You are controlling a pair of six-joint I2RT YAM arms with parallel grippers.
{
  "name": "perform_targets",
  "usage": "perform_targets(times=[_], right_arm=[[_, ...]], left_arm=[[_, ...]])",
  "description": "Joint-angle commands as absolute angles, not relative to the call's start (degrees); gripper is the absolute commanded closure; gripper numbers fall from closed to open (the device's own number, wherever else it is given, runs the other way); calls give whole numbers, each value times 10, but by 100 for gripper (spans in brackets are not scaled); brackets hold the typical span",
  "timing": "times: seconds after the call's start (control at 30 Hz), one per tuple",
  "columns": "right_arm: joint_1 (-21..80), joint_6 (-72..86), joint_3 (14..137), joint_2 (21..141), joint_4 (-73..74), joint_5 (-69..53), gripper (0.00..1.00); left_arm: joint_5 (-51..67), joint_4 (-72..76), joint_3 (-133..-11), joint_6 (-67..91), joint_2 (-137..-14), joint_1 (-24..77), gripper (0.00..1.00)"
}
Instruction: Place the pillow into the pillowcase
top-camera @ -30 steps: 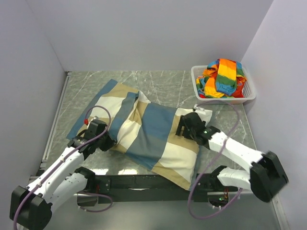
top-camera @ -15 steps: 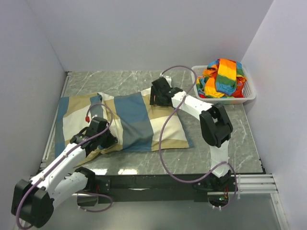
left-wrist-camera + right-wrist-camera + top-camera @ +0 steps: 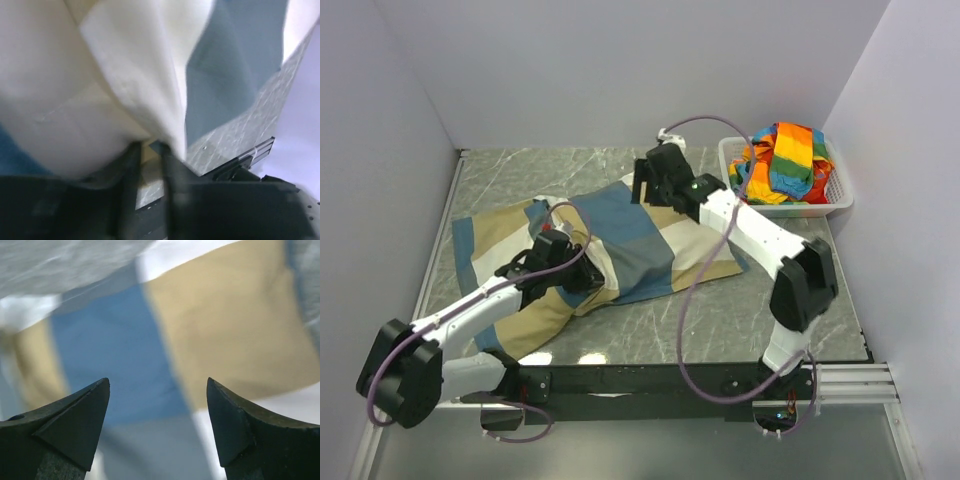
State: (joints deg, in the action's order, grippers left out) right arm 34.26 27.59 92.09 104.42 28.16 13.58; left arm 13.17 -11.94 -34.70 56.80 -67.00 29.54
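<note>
Two tools | left tool point(image 3: 146, 150) narrow, grip unclear | right tool point(image 3: 157, 384) wide over soft colour-blocked pillowcase point(image 3: 630, 240)

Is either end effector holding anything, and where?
Right end effector: open, holding nothing. Left end effector: a pillowcase fold reaches its tips; grip cannot be told.

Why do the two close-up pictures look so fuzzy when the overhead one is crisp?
Top external view: evenly lit and sharp throughout, with strong glare only in two spots at the table's front edge. Left wrist view: the pillowcase hangs very close to the lens, and both the cloth and the dark fingers look smeared and soft. Right wrist view: the fingertips are crisp, but the cloth beyond them is blurred.
</note>
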Motion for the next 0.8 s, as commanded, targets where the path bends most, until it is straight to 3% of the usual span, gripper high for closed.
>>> perform_targets(times=[0.0, 0.13, 0.23, 0.27, 0.47, 0.6, 0.63, 0.7, 0.77], right_arm=[[424, 280, 873, 956, 246, 117, 17], [469, 286, 810, 930, 199, 89, 26], [509, 272, 809, 938, 183, 83, 30], [518, 265, 815, 945, 185, 88, 30], [573, 227, 872, 1011, 204, 118, 34], [588, 204, 931, 1048, 221, 147, 34], [590, 200, 941, 1057, 226, 155, 34], [592, 191, 977, 1092, 239, 165, 35], [592, 185, 998, 1127, 247, 177, 35]], left_arm=[[60, -150, -394, 570, -597, 307, 61], [-43, -249, -396, 598, -489, 304, 47], [-124, -323, -403, 620, -439, 298, 54], [-161, -346, -406, 634, -429, 294, 62], [-149, -337, -411, 624, -462, 226, 77], [-128, -291, -431, 609, -513, 172, 79], [-120, -278, -437, 601, -525, 158, 77], [-135, -275, -458, 594, -556, 156, 58], [-165, -277, -471, 592, -582, 153, 47]])
